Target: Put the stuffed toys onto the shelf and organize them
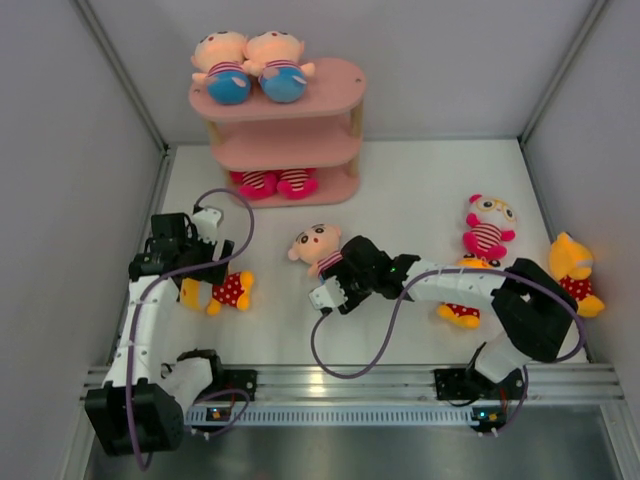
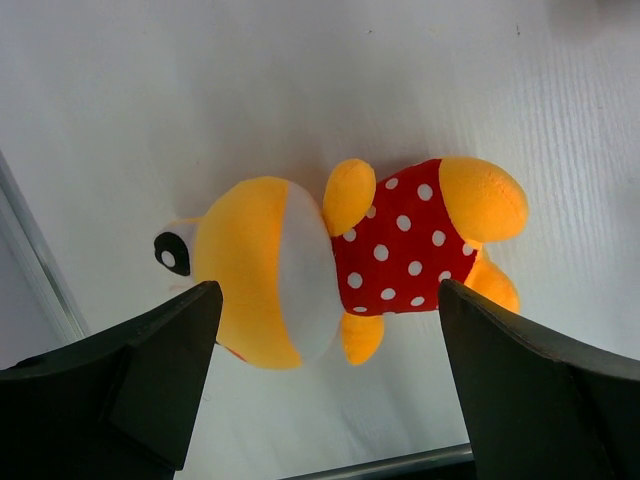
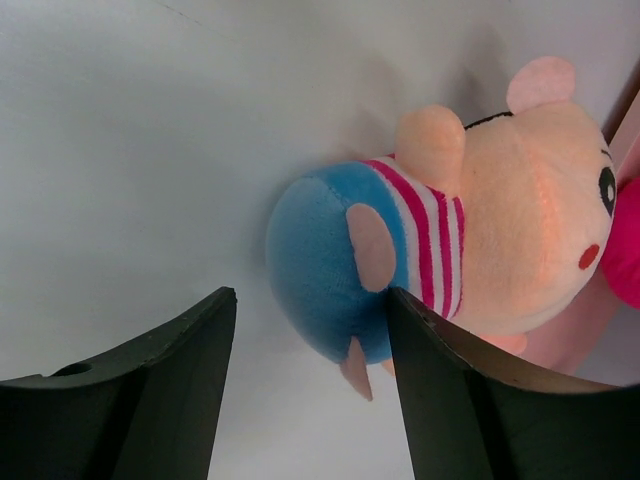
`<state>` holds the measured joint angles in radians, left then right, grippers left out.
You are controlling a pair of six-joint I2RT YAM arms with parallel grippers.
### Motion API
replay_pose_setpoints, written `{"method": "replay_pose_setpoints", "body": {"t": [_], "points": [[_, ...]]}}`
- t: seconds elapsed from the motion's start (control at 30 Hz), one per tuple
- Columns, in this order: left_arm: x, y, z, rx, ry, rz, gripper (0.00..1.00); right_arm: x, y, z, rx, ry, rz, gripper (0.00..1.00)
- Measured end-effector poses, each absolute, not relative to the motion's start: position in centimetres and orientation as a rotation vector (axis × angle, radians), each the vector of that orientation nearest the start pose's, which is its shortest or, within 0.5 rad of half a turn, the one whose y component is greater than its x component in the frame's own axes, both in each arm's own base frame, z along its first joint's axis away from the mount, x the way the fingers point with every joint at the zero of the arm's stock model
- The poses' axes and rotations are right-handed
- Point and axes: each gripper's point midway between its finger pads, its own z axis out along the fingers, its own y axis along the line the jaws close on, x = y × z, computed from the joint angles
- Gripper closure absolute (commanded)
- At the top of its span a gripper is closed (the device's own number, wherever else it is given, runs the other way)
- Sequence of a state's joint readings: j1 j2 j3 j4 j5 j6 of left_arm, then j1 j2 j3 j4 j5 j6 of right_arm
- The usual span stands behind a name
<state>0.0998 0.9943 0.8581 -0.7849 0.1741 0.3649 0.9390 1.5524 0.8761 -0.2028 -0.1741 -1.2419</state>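
Our left gripper hangs with its jaws spread wide over a yellow polka-dot toy near the left edge of the tabletop. The toy lies flat, its long axis along the near edge, head toward the left edge and feet toward the middle. Our right gripper stands partly open at the blue bottom of a striped peach-headed toy mid-table, not clamped on it. That toy lies slantwise, head toward the far left corner. The shelf stands at the far edge.
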Motion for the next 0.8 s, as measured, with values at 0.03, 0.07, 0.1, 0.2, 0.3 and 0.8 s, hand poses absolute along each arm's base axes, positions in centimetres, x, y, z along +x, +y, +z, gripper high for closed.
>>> {"method": "replay_pose_setpoints", "body": {"t": [0.03, 0.07, 0.1, 0.2, 0.3, 0.8], "points": [[24.7, 0.9, 13.9, 0.399, 2.441, -0.021, 0.05, 24.2, 31.3, 6.7, -2.194, 1.055, 0.062, 0.38], [24.7, 0.8, 13.8, 0.399, 2.441, -0.023, 0.05, 24.3, 31.3, 6.8, -2.193, 1.053, 0.052, 0.38], [24.7, 0.8, 13.8, 0.399, 2.442, -0.026, 0.05, 24.4, 31.3, 6.8, -2.190, 1.049, 0.045, 0.38], [24.7, 0.8, 13.8, 0.400, 2.443, -0.034, 0.05, 24.9, 31.5, 7.1, -2.179, 1.036, 0.018, 0.37], [24.7, 0.7, 13.8, 0.400, 2.442, -0.038, 0.05, 25.3, 31.4, 7.3, -2.174, 1.036, -0.013, 0.38], [24.8, 0.7, 13.6, 0.397, 2.449, -0.049, 0.05, 26.4, 32.3, 6.0, -2.159, 1.014, -0.010, 0.84]]}}
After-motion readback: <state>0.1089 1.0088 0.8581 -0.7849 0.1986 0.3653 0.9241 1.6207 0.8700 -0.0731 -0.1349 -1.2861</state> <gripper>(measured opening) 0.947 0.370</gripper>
